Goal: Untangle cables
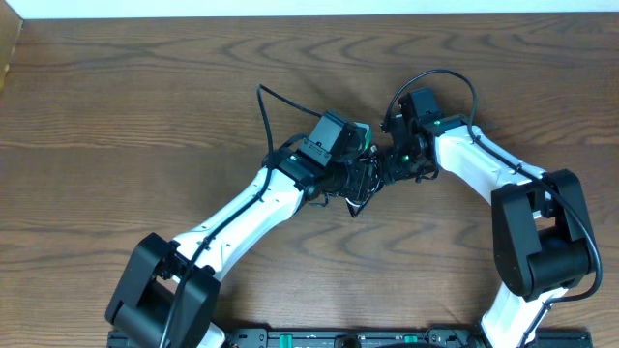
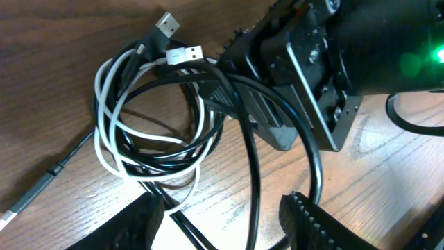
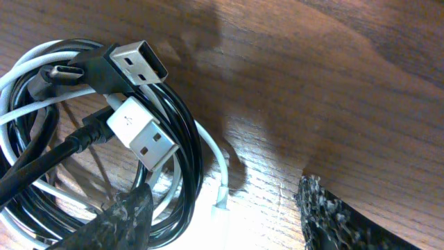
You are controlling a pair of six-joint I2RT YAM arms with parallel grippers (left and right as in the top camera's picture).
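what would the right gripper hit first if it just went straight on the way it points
Probably the white cable, whose outer loop lies between the open fingers of the right gripper, beside the black cable; beyond it only table. Depth is unclear.

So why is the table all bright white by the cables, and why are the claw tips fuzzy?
Right wrist view: light glares off the shiny table beside the white cable, and the claw fingers sit too near the lens, so they blur. Left wrist view: the green light is a soft glow. Overhead view: even light, all sharp.
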